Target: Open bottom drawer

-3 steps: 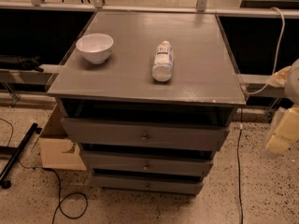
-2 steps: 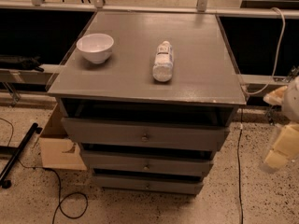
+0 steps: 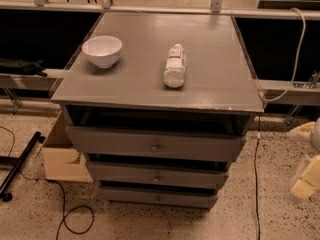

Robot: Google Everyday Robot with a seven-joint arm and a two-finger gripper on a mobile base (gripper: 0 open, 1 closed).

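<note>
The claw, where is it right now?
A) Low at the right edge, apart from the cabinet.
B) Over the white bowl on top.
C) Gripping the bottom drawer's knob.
A: the claw hangs low at the right edge of the camera view, apart from the grey cabinet, and nothing touches the bottom drawer.

Grey cabinet top (image 3: pixel 215 84) — white bowl (image 3: pixel 102 50), lying bottle (image 3: pixel 175 65)

single cam, high and in front of the cabinet (image 3: pixel 215 74), tilted down onto its top and drawer fronts, mid range. bottom drawer (image 3: pixel 130 196) sits low centre; gripper (image 3: pixel 303 185) at lower right edge.
</note>
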